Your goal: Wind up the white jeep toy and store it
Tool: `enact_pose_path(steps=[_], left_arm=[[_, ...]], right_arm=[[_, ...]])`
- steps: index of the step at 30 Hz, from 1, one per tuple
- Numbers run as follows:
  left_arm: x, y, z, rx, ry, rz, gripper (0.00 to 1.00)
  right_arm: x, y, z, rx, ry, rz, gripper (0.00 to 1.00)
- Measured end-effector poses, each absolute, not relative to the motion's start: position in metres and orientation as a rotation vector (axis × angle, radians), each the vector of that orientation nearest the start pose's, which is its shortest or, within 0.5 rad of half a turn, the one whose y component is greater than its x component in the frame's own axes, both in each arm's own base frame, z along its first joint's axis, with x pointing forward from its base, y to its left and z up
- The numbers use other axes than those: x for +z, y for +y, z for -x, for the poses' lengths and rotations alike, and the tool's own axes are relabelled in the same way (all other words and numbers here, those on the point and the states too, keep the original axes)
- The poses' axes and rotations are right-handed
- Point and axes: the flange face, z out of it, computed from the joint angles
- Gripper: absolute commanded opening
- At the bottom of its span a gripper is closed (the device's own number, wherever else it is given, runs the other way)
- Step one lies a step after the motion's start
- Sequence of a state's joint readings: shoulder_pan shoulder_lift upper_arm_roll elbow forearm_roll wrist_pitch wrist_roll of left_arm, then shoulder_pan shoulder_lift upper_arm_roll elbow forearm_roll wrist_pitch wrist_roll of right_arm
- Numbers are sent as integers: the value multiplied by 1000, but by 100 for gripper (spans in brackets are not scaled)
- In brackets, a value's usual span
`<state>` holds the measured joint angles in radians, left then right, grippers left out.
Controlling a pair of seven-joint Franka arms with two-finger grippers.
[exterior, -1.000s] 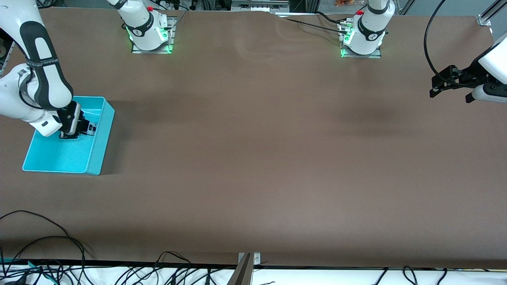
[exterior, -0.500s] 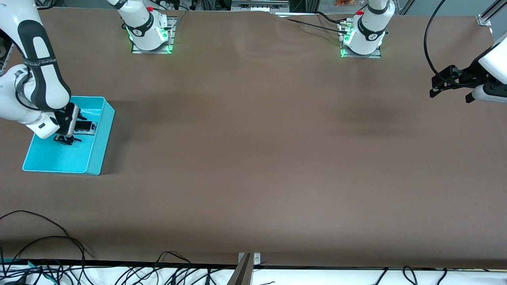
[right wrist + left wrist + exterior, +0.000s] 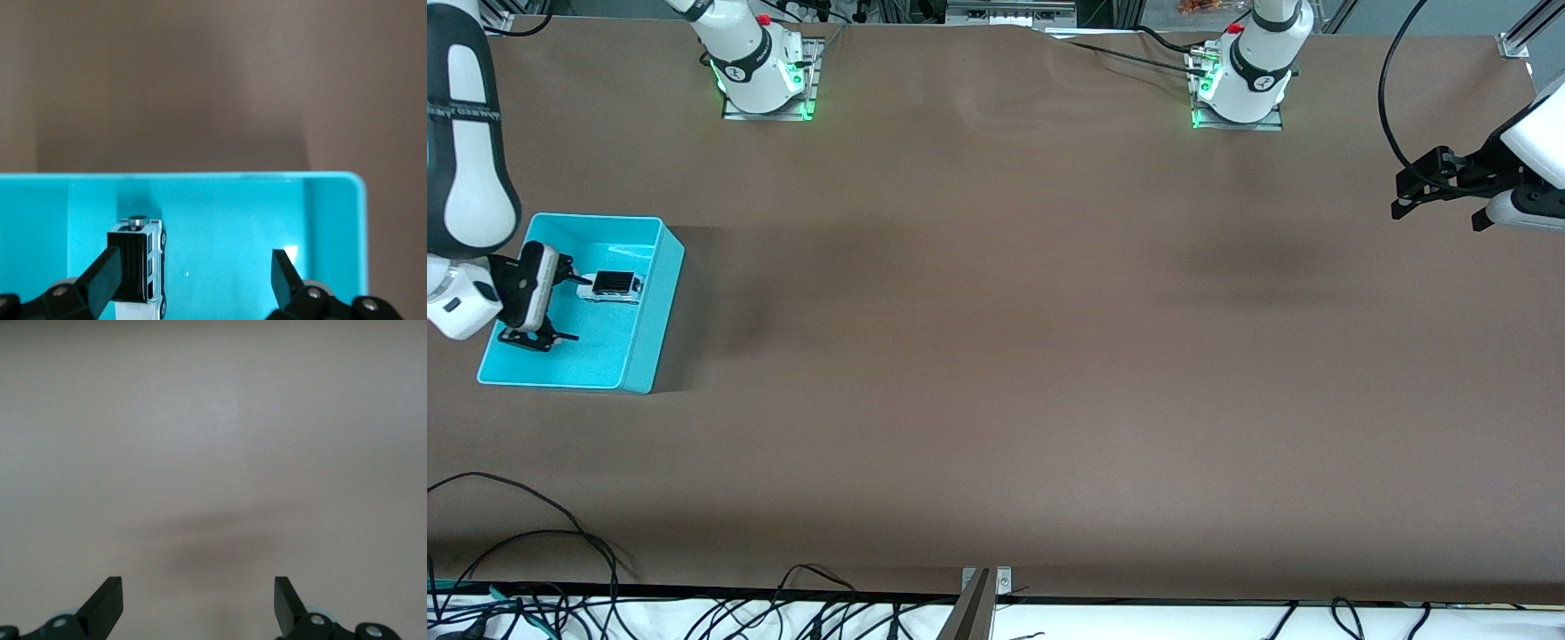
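The white jeep toy [image 3: 611,286] with its black roof lies on the floor of the turquoise bin [image 3: 651,311], at the right arm's end of the table. My right gripper [image 3: 565,308] hovers open over the bin, beside the jeep and apart from it. In the right wrist view the jeep [image 3: 137,267] shows just past one of the fingertips [image 3: 107,270], with the bin's wall [image 3: 200,179] ahead and nothing between the fingers of the right gripper [image 3: 197,275]. My left gripper [image 3: 1401,201] waits open over bare table at the left arm's end. The left wrist view shows the left gripper [image 3: 197,597] holding nothing.
The two arm bases [image 3: 765,71] [image 3: 1240,84] stand along the table edge farthest from the front camera. Loose black cables [image 3: 534,533] and a metal bracket [image 3: 985,582] lie along the nearest edge. Brown tabletop [image 3: 996,338] spreads between the bin and the left gripper.
My right gripper has opened and let go of the jeep, which now rests in the bin. It then lifted and drew back toward the right arm's end. The left arm has not moved.
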<state>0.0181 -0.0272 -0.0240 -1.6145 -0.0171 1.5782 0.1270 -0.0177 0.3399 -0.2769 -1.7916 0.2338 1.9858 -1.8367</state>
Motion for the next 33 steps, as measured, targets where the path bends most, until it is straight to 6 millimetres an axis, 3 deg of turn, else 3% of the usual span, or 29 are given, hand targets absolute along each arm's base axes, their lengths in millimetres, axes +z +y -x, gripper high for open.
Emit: enact_pose_path(steps=[9, 19, 24, 33], left_arm=[[620, -5, -546, 13, 209, 3152, 100], [620, -5, -546, 13, 209, 3152, 100], [619, -5, -546, 13, 209, 3152, 100], [620, -5, -546, 13, 208, 3152, 100]], right_arm=[[428, -92, -619, -24, -1560, 2525, 100], [495, -22, -624, 119, -864, 2864, 100], [519, 0, -627, 121, -624, 2982, 100], [557, 19, -626, 118, -251, 3103, 100]])
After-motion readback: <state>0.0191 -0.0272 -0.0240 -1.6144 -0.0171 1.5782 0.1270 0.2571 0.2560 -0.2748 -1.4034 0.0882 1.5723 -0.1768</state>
